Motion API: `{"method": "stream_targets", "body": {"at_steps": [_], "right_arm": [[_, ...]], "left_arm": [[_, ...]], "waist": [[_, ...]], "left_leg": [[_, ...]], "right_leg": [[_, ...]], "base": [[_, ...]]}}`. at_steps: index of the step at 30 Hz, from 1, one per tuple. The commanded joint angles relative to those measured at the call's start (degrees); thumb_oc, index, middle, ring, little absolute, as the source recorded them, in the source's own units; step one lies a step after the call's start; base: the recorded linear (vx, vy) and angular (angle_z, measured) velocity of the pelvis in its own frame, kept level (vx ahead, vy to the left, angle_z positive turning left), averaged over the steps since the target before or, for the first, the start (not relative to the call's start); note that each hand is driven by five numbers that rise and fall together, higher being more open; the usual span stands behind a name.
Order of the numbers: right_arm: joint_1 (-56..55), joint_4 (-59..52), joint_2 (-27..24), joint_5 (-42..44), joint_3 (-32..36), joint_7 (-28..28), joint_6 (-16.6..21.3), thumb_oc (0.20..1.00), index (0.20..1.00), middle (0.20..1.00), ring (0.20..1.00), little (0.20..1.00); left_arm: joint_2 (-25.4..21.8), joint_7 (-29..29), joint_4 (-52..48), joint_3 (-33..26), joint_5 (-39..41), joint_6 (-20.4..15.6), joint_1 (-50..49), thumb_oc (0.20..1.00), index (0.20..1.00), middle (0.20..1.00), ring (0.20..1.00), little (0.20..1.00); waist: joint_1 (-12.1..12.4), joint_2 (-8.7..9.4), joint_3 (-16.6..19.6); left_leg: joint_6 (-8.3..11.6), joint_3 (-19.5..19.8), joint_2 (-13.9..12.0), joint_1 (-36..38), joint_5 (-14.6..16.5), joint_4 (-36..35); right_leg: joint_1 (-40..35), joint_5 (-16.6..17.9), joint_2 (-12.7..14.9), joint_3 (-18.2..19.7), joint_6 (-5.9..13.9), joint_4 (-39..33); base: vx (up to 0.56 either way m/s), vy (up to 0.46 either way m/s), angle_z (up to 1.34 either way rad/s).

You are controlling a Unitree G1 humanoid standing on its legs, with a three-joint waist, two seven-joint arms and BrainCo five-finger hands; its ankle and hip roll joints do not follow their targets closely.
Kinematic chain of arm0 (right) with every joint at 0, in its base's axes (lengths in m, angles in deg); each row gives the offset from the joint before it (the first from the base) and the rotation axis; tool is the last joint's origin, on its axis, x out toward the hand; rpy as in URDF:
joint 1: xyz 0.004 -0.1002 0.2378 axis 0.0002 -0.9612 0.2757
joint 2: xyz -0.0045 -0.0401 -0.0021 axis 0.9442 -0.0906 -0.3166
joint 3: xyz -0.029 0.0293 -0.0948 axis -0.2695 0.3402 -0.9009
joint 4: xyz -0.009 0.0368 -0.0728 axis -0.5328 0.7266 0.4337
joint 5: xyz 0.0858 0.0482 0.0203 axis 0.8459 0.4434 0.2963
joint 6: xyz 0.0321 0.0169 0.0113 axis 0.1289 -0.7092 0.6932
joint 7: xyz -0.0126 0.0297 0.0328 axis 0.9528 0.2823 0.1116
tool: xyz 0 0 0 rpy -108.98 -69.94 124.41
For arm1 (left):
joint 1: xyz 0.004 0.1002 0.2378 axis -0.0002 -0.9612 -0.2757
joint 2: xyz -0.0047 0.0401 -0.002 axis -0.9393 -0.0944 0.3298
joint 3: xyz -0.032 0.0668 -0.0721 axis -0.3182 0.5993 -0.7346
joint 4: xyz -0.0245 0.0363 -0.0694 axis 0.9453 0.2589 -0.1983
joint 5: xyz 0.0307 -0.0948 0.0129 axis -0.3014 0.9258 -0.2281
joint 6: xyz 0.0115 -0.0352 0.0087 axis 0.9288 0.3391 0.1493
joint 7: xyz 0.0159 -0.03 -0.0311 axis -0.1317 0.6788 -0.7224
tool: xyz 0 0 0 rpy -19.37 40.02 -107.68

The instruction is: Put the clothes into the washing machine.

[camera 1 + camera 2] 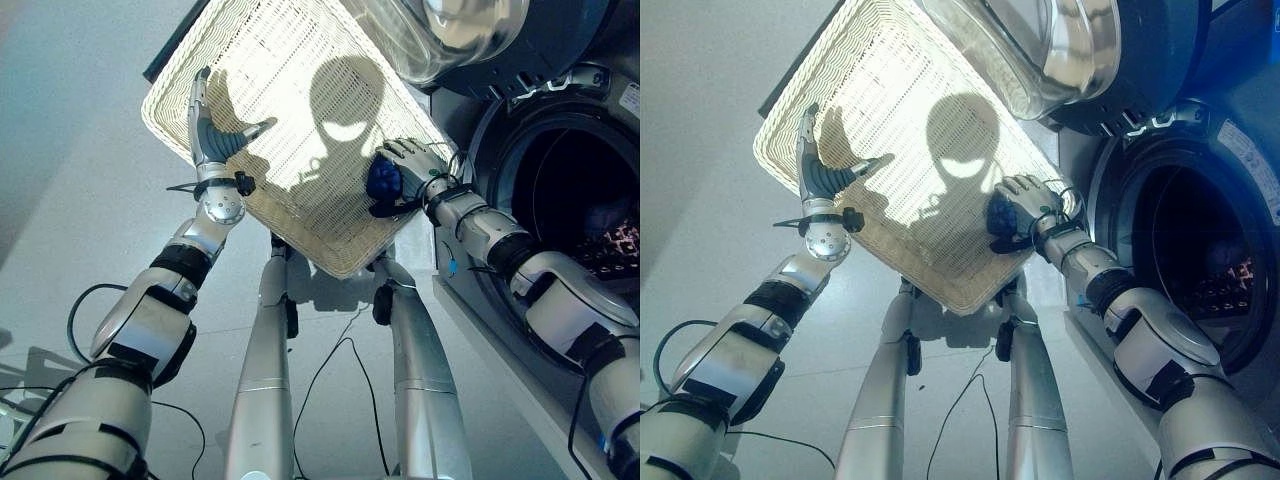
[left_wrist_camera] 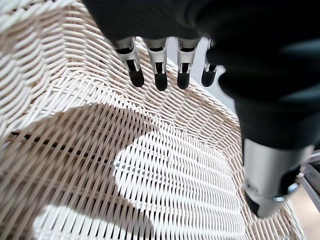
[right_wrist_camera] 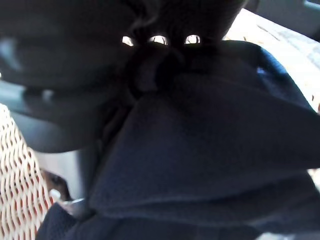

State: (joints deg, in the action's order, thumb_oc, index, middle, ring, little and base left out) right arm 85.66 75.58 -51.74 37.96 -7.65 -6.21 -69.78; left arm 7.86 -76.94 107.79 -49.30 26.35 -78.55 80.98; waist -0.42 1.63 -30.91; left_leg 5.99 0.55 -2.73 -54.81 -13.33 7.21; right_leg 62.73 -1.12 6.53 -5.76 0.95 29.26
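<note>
1. Closing on a bunched dark blue garment [image 1: 383,181], the right hand [image 1: 408,160] has its fingers still spread over the cloth inside the white wicker basket [image 1: 270,60], at the corner nearest the machine.
2. The washing machine's open drum [image 1: 570,200] lies to the right of that hand, near it (some patterned cloth seems to sit inside already), with the door [image 1: 450,30] swung open above.
3. The right hand is far the nearer; the carry runs rightward over the basket rim.
4. The left hand [image 1: 215,135] rests with fingers straight, spread against the basket's opposite side.
</note>
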Motion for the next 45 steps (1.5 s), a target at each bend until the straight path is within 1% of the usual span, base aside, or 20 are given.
{"method": "stream_targets", "body": {"at_steps": [1, 9, 17, 19, 20, 21, 23, 25, 27, 29, 31, 32, 33, 34, 35, 36, 37, 39, 40, 45], "right_arm": [[-4.4, 3.8, -2.6, -5.1, -3.3, -3.6, -2.0, 0.2, 0.2, 0.2, 0.2, 0.2], [-4.6, 6.1, -2.4, -7.4, -2.3, -1.6, -2.9, 0.2, 0.2, 0.2, 0.2, 0.2], [-4.6, 6.3, -2.6, -5.7, -1.4, 0.2, -3.7, 0.2, 0.2, 0.2, 0.2, 0.2], [-4.8, 5.9, -2.6, 0.5, -0.7, 0.8, -3.7, 0.2, 0.2, 0.2, 0.2, 0.2], [-5.0, 5.6, -2.6, 7.1, 0.2, 0.8, -3.5, 0.2, 0.2, 0.2, 0.2, 0.2], [-5.2, 5.0, -2.4, 16.8, 1.9, -0.7, -1.7, 0.2, 0.2, 0.2, 0.2, 0.2], [-6.1, 3.3, -1.7, 30.7, 5.8, -0.4, 0.7, 0.2, 0.2, 0.2, 0.2, 0.2], [-7.9, -0.6, -0.7, 44.3, 12.2, -2.7, 4.1, 0.2, 0.2, 0.2, 0.2, 0.2], [-10.1, -5.0, 0.2, 55.1, 18.3, -2.8, 6.7, 0.2, 0.2, 0.2, 0.2, 0.2], [-11.4, -6.8, 0.7, 61.1, 20.8, -4.1, 8.4, 0.2, 0.2, 0.2, 0.2, 0.2], [-15.4, -12.7, 2.0, 72.1, 27.5, -4.6, 13.2, 0.2, 0.2, 0.2, 0.2, 0.2], [-15.9, -13.5, 2.1, 73.0, 28.3, -4.4, 13.6, 0.2, 0.2, 0.2, 0.2, 0.2], [-17.8, -15.8, 2.3, 77.4, 31.0, -4.5, 15.6, 0.2, 0.2, 0.2, 0.2, 0.2], [-17.8, -15.8, 2.3, 77.5, 31.0, -4.5, 15.6, 0.2, 0.2, 0.2, 0.2, 0.2], [-19.3, -17.1, 2.4, 80.6, 33.7, -2.9, 18.1, 0.2, 0.2, 0.2, 0.2, 0.2], [-19.6, -17.3, 2.3, 82.4, 34.4, -2.0, 19.2, 0.2, 0.2, 0.2, 0.2, 0.2], [-19.7, -17.4, 2.3, 82.8, 34.7, -2.0, 19.3, 0.2, 0.2, 0.2, 0.2, 0.2], [-20.7, -16.0, 1.2, 90.3, 38.9, -3.1, 22.1, 0.2, 0.2, 0.2, 0.2, 0.2], [-21.0, -15.5, 0.9, 92.3, 39.9, -3.2, 23.0, 0.2, 0.2, 0.2, 0.2, 0.2], [-21.9, -11.9, -0.5, 101.2, 44.8, -5.4, 25.7, 0.2, 0.2, 0.2, 0.2, 0.2]], "left_arm": [[0.7, -2.0, -0.1, -2.0, -0.8, -3.2, 0.7, 1.0, 1.0, 1.0, 1.0, 1.0], [0.6, -2.2, 0.1, -2.3, -1.0, -3.1, 0.8, 1.0, 1.0, 1.0, 1.0, 1.0], [0.8, -2.4, 0.0, -2.5, -1.2, -3.1, 0.8, 1.0, 1.0, 1.0, 1.0, 1.0], [1.1, -2.9, -0.4, -2.3, -1.3, -2.7, 0.8, 1.0, 1.0, 1.0, 1.0, 1.0], [1.3, -3.1, -0.7, -2.3, -1.3, -2.5, 0.7, 1.0, 1.0, 1.0, 1.0, 1.0], [1.3, -3.0, -0.8, -2.4, -1.2, -2.4, 0.6, 1.0, 1.0, 1.0, 1.0, 1.0], [1.2, -2.8, -0.9, -2.5, -1.2, -2.4, 0.4, 1.0, 1.0, 1.0, 1.0, 1.0], [1.0, -2.7, -1.5, -3.4, -1.5, -2.5, -0.5, 1.0, 1.0, 1.0, 1.0, 1.0], [0.7, -2.5, -2.3, -4.5, -2.1, -2.4, -1.6, 1.0, 1.0, 1.0, 1.0, 1.0], [0.7, -2.7, -2.8, -5.0, -2.4, -2.1, -2.2, 1.0, 1.0, 1.0, 1.0, 1.0], [1.0, -3.5, -4.4, -6.5, -3.4, -1.8, -4.2, 1.0, 1.0, 1.0, 1.0, 1.0], [1.0, -3.5, -4.6, -6.6, -3.5, -1.7, -4.4, 1.0, 1.0, 1.0, 1.0, 1.0], [0.9, -3.7, -5.1, -6.9, -3.6, -1.6, -4.9, 1.0, 1.0, 1.0, 1.0, 1.0], [1.0, -3.8, -5.2, -6.9, -3.6, -1.6, -4.9, 1.0, 1.0, 1.0, 1.0, 1.0], [0.9, -4.1, -5.6, -7.1, -3.6, -1.3, -5.2, 1.0, 1.0, 1.0, 1.0, 1.0], [0.8, -4.1, -5.6, -7.1, -3.5, -1.2, -5.2, 1.0, 1.0, 1.0, 1.0, 1.0], [0.7, -4.0, -5.5, -7.0, -3.5, -1.2, -5.2, 1.0, 1.0, 1.0, 1.0, 1.0], [-0.4, -3.8, -5.4, -7.1, -2.7, -1.4, -5.4, 1.0, 1.0, 1.0, 1.0, 1.0], [-0.7, -3.8, -5.2, -7.0, -2.5, -1.5, -5.5, 1.0, 1.0, 1.0, 1.0, 1.0], [-1.8, -3.9, -4.7, -6.8, -1.9, -2.2, -5.7, 1.0, 1.0, 1.0, 1.0, 1.0]], "waist": [[-0.8, -0.97, 1.1], [-0.8, -0.96, 1.1], [-0.8, -1.04, 1.1], [-0.8, -1.13, 1.1], [-0.9, -1.25, 1.1], [-0.9, -1.42, 1.1], [-1.0, -1.53, 1.1], [-1.2, -1.62, 1.1], [-1.4, -1.45, 1.1], [-1.6, -1.36, 1.1], [-2.2, -1.04, 1.1], [-2.3, -1.0, 1.1], [-2.7, -0.83, 1.1], [-2.7, -0.81, 1.1], [-3.0, -0.59, 1.1], [-3.1, -0.5, 1.1], [-3.2, -0.48, 1.1], [-3.5, -0.15, 1.1], [-3.5, -0.06, 1.1], [-3.8, 0.42, 1.1]], "left_leg": [[0.06, -1.2, 3.4, -2.7, 6.0, 7.6], [-0.06, -1.1, 3.5, -3.1, 6.1, 8.3], [-0.18, -1.0, 3.5, -2.9, 5.9, 7.9], [-0.22, -1.1, 3.5, -2.9, 5.8, 7.8], [-0.28, -1.0, 3.6, -3.0, 5.8, 7.9], [-0.28, -1.0, 3.6, -3.1, 5.7, 8.0], [-0.16, -1.0, 3.6, -3.2, 5.7, 8.3], [-0.05, -0.9, 3.6, -3.2, 5.8, 8.5], [0.15, -0.9, 3.6, -3.1, 6.1, 8.8], [0.16, -0.9, 3.5, -3.0, 6.2, 8.8], [0.27, -1.4, 3.3, -2.8, 6.5, 8.8], [0.27, -1.4, 3.3, -2.7, 6.5, 8.7], [0.27, -1.7, 3.1, -2.6, 6.6, 8.5], [0.27, -1.7, 3.1, -2.6, 6.6, 8.5], [0.33, -2.0, 2.9, -2.4, 6.7, 8.3], [0.35, -2.0, 2.8, -2.4, 6.8, 8.3], [0.35, -2.0, 2.8, -2.4, 6.8, 8.3], [0.4, -2.0, 2.7, -2.2, 7.4, 8.1], [0.42, -2.0, 2.7, -2.1, 7.5, 8.1], [0.44, -1.8, 2.6, -2.0, 8.0, 7.8]], "right_leg": [[-3.3, 9.9, -2.8, -2.2, 6.7, -13.2], [-3.0, 10.1, -2.9, -1.9, 6.68, -12.9], [-3.2, 10.2, -3.0, -1.7, 6.66, -13.0], [-3.1, 10.3, -2.9, -1.8, 6.63, -13.1], [-3.0, 10.3, -2.9, -1.8, 6.56, -12.9], [-2.8, 10.4, -2.9, -1.7, 6.47, -12.8], [-2.6, 10.3, -3.0, -1.6, 6.35, -12.4], [-2.5, 10.2, -3.1, -1.3, 6.26, -12.2], [-2.5, 9.8, -3.2, -1.1, 6.3, -12.0], [-2.6, 9.8, -3.3, -1.0, 6.27, -11.9], [-2.5, 9.5, -3.6, -0.8, 6.3, -11.6], [-2.5, 9.5, -3.6, -0.7, 6.3, -11.6], [-2.4, 9.6, -3.6, -0.6, 6.39, -11.6], [-2.4, 9.6, -3.6, -0.6, 6.39, -11.6], [-2.5, 9.7, -3.6, -0.5, 6.51, -11.7], [-2.5, 9.7, -3.6, -0.4, 6.56, -11.8], [-2.5, 9.7, -3.6, -0.4, 6.58, -11.8], [-2.7, 9.8, -3.6, -0.3, 6.88, -12.1], [-2.8, 9.9, -3.6, -0.2, 6.95, -12.3], [-3.0, 10.4, -3.5, -0.2, 7.27, -13.0]], "base": [[0.0, 0.0, 0.0], [0.0, 0.0, 0.0], [0.0, 0.0, 0.0], [0.0, 0.0, 0.0], [0.0, 0.0, 0.0], [0.0, 0.0, 0.0], [0.0, 0.0, 0.0], [0.0, 0.0, 0.0], [0.0, 0.015, 0.0], [0.0, 0.02, -0.01], [0.0, 0.074, -0.04], [0.0, 0.08, -0.06], [0.0, 0.04, -0.08], [0.0, 0.063, -0.07], [0.0, 0.04, -0.04], [0.0, 0.041, -0.02], [0.0, 0.009, -0.04], [0.0, -0.002, -0.05], [0.0, -0.011, -0.07], [0.0, -0.014, -0.09]]}}
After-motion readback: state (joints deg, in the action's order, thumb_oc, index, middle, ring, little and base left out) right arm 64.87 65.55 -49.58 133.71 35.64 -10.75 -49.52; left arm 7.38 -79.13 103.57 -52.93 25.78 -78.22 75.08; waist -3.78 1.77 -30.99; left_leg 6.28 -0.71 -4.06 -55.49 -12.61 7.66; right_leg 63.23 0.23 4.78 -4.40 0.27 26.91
